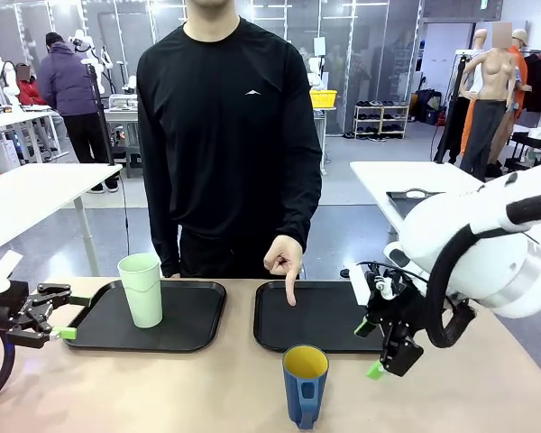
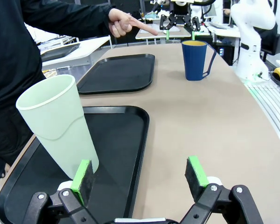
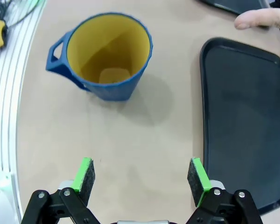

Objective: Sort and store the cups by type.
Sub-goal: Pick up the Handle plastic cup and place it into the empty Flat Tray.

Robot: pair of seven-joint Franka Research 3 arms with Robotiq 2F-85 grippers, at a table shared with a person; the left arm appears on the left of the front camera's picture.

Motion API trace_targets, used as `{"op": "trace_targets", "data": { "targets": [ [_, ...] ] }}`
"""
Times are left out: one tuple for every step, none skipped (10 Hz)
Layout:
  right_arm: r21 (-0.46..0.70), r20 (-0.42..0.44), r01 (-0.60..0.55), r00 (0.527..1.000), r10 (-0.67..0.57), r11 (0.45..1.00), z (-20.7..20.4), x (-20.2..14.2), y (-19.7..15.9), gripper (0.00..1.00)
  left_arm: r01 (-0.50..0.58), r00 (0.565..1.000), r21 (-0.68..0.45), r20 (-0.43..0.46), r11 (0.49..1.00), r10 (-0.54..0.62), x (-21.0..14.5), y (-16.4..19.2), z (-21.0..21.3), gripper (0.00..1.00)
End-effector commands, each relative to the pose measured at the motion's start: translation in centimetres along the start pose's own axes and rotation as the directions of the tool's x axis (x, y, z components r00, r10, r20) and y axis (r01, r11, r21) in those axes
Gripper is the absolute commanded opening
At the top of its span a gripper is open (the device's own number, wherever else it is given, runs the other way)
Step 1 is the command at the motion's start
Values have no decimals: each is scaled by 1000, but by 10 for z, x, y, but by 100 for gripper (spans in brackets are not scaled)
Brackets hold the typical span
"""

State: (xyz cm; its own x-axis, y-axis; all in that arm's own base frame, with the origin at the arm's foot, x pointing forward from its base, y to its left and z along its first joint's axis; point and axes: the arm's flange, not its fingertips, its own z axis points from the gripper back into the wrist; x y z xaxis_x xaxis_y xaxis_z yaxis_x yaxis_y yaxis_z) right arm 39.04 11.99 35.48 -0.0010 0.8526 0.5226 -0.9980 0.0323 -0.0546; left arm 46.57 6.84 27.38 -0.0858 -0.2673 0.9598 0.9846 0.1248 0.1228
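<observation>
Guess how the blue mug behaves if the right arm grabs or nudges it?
The blue mug looks like rigid plastic, so probably stiff and light; it appears empty inside. It's tall for its base and tapers downward, so a high push may tip it. The handle on one side should stop it rolling far if it falls, and could snag an end effector finger.
</observation>
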Motion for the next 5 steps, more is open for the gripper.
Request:
{"op": "trace_targets", "data": {
  "targets": [
    [-10, 80, -7, 997, 7, 1000, -23, -31, 29, 100, 1, 1000, -3, -7, 1000, -1, 0, 4, -1, 100],
    [-8, 91, 13, 996, -13, 1000, -27, -41, 24, 100, 1, 1000, -3, -7, 1000, -1, 0, 4, -1, 100],
    [22, 151, -20, 988, 17, 1000, -30, -46, 22, 100, 1, 1000, -3, -7, 1000, -1, 0, 4, -1, 100],
    [31, 195, -50, 980, 43, 998, -33, -48, 23, 100, 1, 1000, -3, -7, 1000, -1, 0, 4, -1, 100],
    [48, 199, -45, 979, 35, 998, -36, -49, 20, 100, 1, 1000, -3, -7, 1000, -1, 0, 4, -1, 100]
  ]
}}
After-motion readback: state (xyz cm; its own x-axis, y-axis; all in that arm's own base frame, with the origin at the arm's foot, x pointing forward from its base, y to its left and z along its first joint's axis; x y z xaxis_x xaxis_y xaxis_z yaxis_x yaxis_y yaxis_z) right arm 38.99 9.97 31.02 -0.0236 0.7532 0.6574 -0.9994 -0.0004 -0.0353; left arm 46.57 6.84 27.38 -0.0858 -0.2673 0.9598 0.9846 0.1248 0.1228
